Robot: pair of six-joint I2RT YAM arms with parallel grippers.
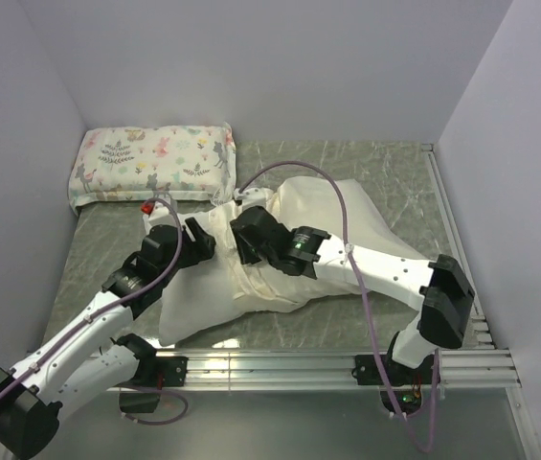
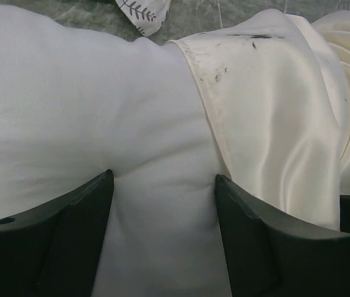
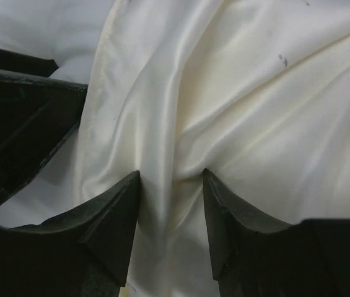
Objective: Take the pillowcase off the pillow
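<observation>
The white pillow [image 1: 191, 311] lies slantwise on the table, its near end bare. The cream pillowcase [image 1: 342, 216] covers its far end and is bunched at the middle. In the left wrist view the case's hem [image 2: 202, 105] crosses the pillow [image 2: 69, 105]. My left gripper [image 2: 164, 176] presses into the bare pillow just short of that hem, jaws wide, closing on a bulge of pillow. My right gripper [image 3: 171, 173] sits beside it on the pillowcase [image 3: 255, 93], closing on a raised fold of the shiny fabric. Both grippers meet mid-pillow [image 1: 222, 238].
A small floral animal-print pillow [image 1: 155, 163] lies at the back left, close to the big pillow's far corner. Grey walls stand on the left, back and right. An aluminium rail [image 1: 347, 364] runs along the near edge. The left gripper's finger [image 3: 20, 130] shows beside my right fingers.
</observation>
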